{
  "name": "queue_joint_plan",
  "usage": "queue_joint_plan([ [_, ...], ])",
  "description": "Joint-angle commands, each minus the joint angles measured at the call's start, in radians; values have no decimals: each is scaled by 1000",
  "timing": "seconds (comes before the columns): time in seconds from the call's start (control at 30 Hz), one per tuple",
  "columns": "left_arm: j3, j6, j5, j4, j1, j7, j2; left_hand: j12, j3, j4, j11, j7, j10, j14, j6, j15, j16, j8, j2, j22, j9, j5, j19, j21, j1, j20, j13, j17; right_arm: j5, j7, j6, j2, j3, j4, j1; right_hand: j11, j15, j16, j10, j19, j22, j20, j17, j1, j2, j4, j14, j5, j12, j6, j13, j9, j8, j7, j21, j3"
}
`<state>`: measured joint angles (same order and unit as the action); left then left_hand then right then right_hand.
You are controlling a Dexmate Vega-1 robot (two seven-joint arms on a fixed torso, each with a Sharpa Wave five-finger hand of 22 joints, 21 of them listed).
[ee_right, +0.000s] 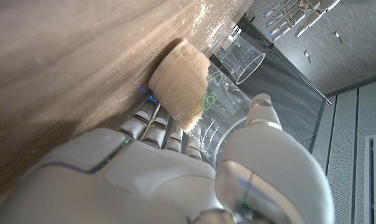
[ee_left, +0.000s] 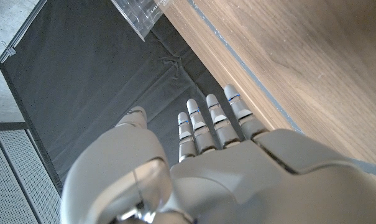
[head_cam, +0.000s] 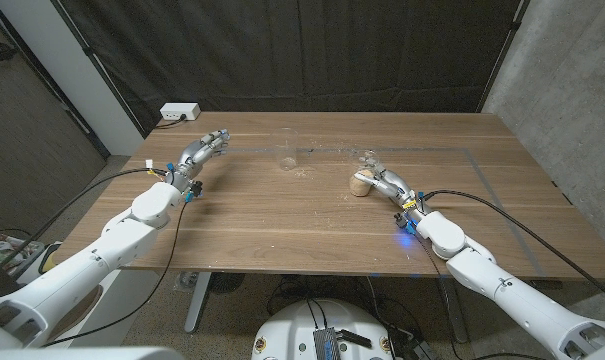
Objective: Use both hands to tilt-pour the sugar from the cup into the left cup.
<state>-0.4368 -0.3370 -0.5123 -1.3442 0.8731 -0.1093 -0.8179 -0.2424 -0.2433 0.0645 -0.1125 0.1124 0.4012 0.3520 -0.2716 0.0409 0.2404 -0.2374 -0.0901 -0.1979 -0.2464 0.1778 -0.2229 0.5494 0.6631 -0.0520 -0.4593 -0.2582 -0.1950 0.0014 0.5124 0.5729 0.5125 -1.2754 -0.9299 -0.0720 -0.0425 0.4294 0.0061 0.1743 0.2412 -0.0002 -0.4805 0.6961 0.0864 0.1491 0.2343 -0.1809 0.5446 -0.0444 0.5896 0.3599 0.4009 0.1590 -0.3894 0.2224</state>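
Note:
An empty clear cup (head_cam: pixel 288 158) (ee_right: pixel 243 59) (ee_left: pixel 141 12) stands at the table's far middle. To its right stands a second clear cup (head_cam: pixel 364 175) (ee_right: pixel 215 106) with a packed plug of brown sugar (head_cam: pixel 361 185) (ee_right: pixel 178 81) in its bottom. My right hand (head_cam: pixel 390 186) (ee_right: pixel 175 168) holds this sugar cup, fingers on one side and thumb on the other, with the cup's base on the wood. My left hand (head_cam: pixel 204 151) (ee_left: pixel 206 168) hovers left of the empty cup, apart from it, fingers stretched out and holding nothing.
A white power strip (head_cam: pixel 179 113) sits at the table's back left corner. Thin tape lines (head_cam: pixel 452 152) mark the wood (head_cam: pixel 282 220). A black curtain hangs behind the table. Black cables trail from both wrists over the near edge.

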Motion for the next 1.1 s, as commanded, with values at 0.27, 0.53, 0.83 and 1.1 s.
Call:
queue_joint_plan([
  [0.27,-11,9,24,21,-11,-1,8,2,-4,-17,-7,4,4,4,-7,91,3,-4,7,-1,-1,3,-6,-1,16,5,1,-4,-42,11,-143,65,-28,-166,-32,-1,-120,20,8,9,5,-13,-29,16,2,3,6,2,25,10,24,19,19,8,-13,-6],
  [0.53,-14,-10,48,-7,17,-31,-2,1,-4,-20,-9,3,8,7,-11,95,5,-6,11,-1,-1,1,-6,-1,17,7,1,-5,-61,22,-243,121,-48,-284,-38,1,-122,36,19,12,6,-15,-51,26,2,4,6,3,44,7,42,32,29,12,-15,-10],
  [0.83,-33,28,102,-59,33,-81,-37,0,-5,-23,-13,5,11,10,-17,99,6,-8,13,-1,-2,1,-10,0,19,8,0,-7,-77,35,-283,134,-49,-321,-27,-2,-124,54,27,15,8,-18,-76,38,2,5,9,4,62,10,62,46,41,16,-18,-13],
  [1.1,-32,-19,95,-60,64,-105,-41,0,-7,-27,-11,7,12,9,-16,98,5,-8,14,-2,-2,0,-11,1,23,9,0,-8,-88,32,-281,123,-45,-308,-20,-6,-131,80,45,21,9,-26,-105,50,1,5,22,5,86,22,84,61,57,16,-22,-18],
])
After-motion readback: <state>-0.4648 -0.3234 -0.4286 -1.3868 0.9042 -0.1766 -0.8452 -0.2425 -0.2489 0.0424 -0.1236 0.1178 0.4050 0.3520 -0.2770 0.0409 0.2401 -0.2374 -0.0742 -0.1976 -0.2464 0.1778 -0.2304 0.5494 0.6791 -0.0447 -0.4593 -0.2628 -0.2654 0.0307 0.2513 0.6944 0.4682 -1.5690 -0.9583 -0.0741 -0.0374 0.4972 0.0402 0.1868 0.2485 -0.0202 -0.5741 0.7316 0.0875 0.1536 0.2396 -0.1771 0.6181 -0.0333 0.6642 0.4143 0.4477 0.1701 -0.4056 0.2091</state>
